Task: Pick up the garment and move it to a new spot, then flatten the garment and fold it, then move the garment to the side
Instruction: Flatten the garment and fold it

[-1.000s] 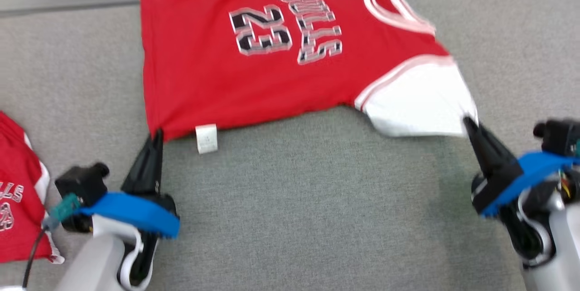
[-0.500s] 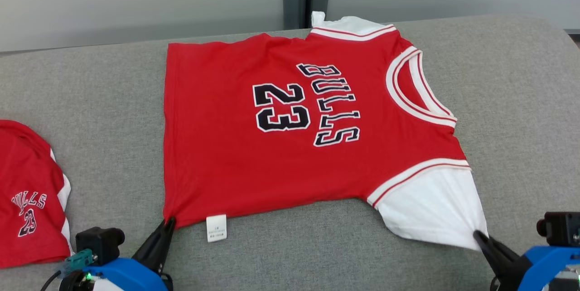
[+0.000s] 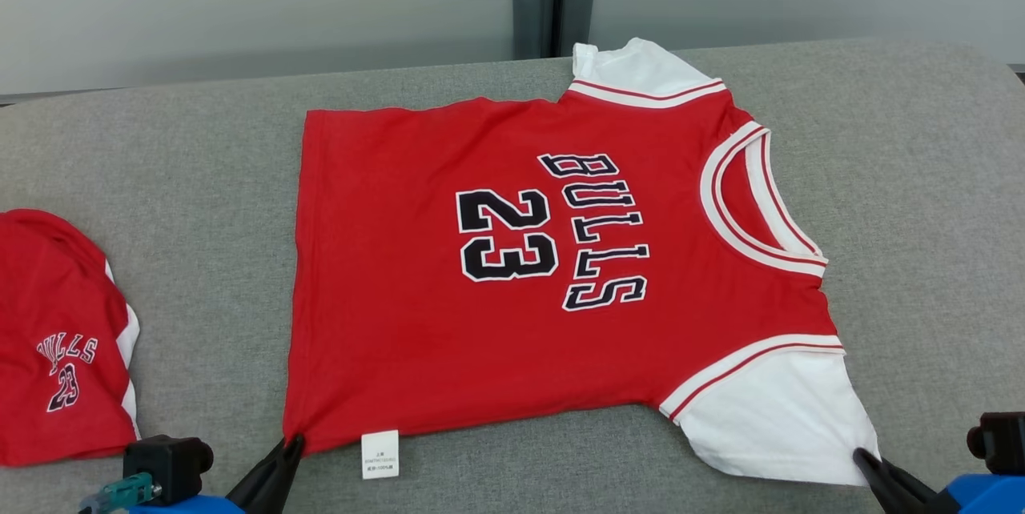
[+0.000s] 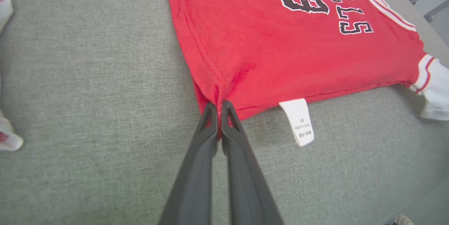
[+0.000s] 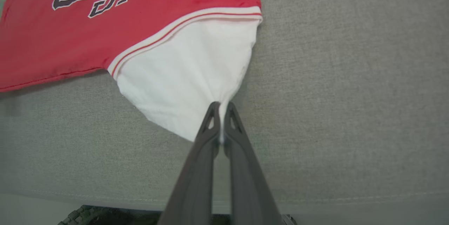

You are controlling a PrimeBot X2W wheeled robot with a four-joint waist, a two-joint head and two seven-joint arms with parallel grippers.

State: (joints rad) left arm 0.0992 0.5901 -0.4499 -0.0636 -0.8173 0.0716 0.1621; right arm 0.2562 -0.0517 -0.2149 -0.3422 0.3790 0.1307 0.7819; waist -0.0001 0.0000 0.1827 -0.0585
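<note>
Your left gripper (image 4: 219, 109) is clamped on the near hem corner of the garment (image 3: 496, 282), red cloth bunched between its closed fingers, the white label (image 4: 297, 121) just to its inner side; your right gripper (image 5: 220, 107) is pinched shut on the tip of the near white sleeve (image 5: 186, 77), which draws to a point at its fingertips. The garment lies flat ahead of both, spreading away from the fingertips — its hem-to-collar axis runs crosswise, from left gripper to right, so the near side edge is the line strung between your two holds. Each arm sits at its own end; neither needs to cross. If you fold next, I judge the near edge must travel straight away from both grippers together, toward the far sleeve (image 3: 633, 66). The grey woven surface (image 3: 921, 178) stretches on outward of the right gripper; outward of the left lies a second red garment (image 3: 56, 338), well apart. Beyond the far edge stands a pale wall (image 3: 240, 2) with two dark posts (image 3: 552, 14)
</note>
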